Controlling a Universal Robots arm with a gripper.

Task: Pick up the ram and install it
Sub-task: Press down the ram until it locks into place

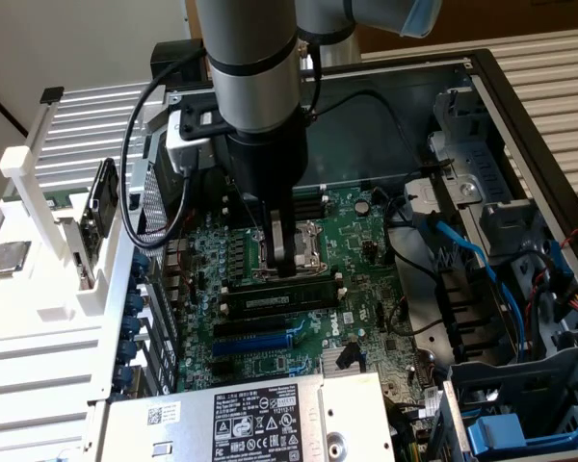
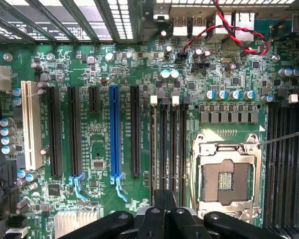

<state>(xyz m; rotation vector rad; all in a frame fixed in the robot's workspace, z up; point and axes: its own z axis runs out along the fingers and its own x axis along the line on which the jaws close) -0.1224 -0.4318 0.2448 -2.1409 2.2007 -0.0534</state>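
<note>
The exterior view looked down at an angle, from a little way off, into the open computer case (image 1: 520, 125). The wrist view faced straight down, close above the motherboard (image 2: 99, 144). Both shared the CPU socket (image 1: 303, 252).

The motherboard (image 1: 366, 279) lies inside the open computer case (image 1: 520, 106). On it, the ram (image 1: 279, 300) sits in the memory bank just beside the processor socket (image 1: 303, 245). The tool (image 1: 287, 252) hangs directly above them.

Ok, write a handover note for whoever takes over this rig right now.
Gripper: shut, tips low over the ram; whether they touch it is unclear.
Ram: standing in the memory slot farthest from the CPU socket in its bank.
Done: ram picked up and set into the slot.
Left: install not confirmed; whether it is fully clicked in cannot be told.
</note>
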